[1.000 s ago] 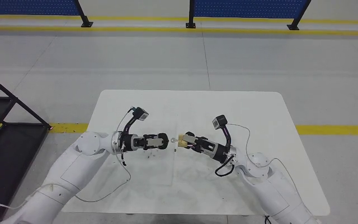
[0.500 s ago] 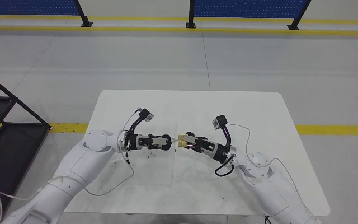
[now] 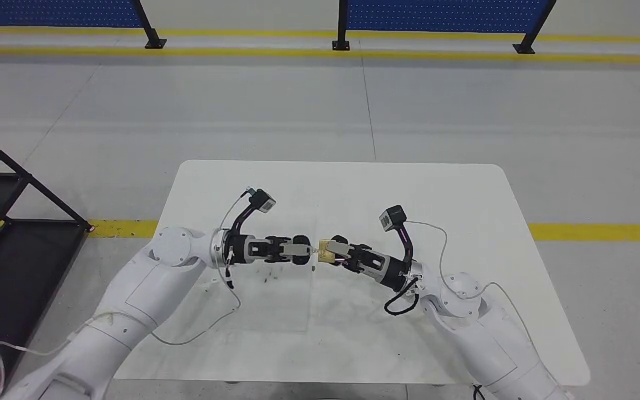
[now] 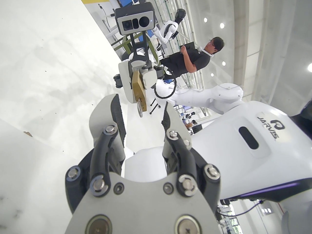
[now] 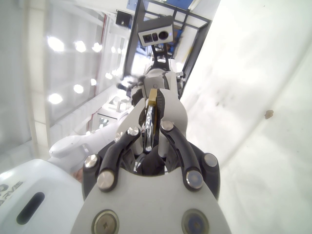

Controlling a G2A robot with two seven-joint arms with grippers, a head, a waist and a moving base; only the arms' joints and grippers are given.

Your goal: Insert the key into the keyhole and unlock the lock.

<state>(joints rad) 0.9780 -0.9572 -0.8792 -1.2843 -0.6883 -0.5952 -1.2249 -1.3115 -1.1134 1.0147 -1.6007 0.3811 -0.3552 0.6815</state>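
Locate the brass lock above mid-tabletop, pinched in the right hand with the shackle toward the palm. Note the key seated in the lock's free end, head pointing at the left hand. Note the left hand half open, with the key head in line with its opening; contact not determinable.

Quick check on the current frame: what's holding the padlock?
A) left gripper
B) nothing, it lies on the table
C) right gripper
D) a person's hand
C: the right gripper is shut on the brass padlock and holds it up off the table, while the left gripper is open and holds nothing, facing the key that sticks out of the padlock's end.
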